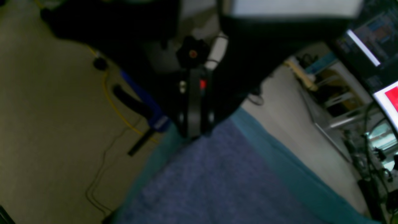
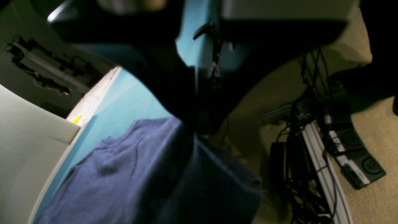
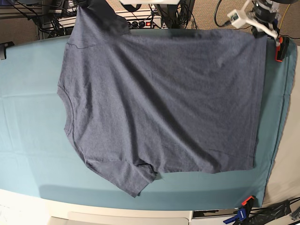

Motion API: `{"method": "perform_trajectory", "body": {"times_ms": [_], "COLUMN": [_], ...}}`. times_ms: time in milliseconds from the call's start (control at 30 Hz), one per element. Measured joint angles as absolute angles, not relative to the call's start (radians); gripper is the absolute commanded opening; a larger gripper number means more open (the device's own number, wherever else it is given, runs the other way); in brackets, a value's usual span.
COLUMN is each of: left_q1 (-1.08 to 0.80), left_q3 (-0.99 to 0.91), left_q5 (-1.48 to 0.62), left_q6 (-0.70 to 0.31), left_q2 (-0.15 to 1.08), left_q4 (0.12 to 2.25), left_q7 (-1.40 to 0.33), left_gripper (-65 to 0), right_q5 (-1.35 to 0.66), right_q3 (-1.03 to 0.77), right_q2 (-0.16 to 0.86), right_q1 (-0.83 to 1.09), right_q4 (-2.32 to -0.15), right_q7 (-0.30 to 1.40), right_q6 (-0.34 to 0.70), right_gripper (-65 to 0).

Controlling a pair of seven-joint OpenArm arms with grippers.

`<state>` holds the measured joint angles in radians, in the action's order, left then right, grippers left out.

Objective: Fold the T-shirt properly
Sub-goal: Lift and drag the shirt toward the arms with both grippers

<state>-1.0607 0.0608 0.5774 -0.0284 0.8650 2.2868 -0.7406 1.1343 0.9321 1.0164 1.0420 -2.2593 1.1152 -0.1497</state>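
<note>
Base view: T-shirt point(image 3: 159, 103), limp and light on the table cloth point(image 3: 28, 140), both claws clamped on its far-edge corners, left gripper point(image 3: 262, 29), right gripper point(image 3: 84, 5).

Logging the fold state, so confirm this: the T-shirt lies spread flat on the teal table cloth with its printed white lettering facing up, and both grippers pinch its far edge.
Wrong on the lettering. The base view shows the T-shirt plain blue-grey on its upper side, no lettering visible. The rest holds: it lies spread on the teal table cloth, the left gripper and right gripper at its far edge.
</note>
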Motion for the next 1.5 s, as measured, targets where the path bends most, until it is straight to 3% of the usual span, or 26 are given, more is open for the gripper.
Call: {"method": "perform_trajectory", "body": {"times_ms": [1500], "left_q1": [-1.151], "left_q3": [0.059], "left_q5": [0.598], "left_q6": [-0.008], "left_q2": [0.867], "left_q4": [2.29], "left_q7": [-0.785], "left_gripper": [-65.0], "right_q5": [1.182], "right_q3": [0.932], "right_q2": [1.016], "right_q1": [1.128], "right_q4": [-2.26], "right_q7": [1.152], "right_q6": [-0.15], "right_gripper": [-65.0]}}
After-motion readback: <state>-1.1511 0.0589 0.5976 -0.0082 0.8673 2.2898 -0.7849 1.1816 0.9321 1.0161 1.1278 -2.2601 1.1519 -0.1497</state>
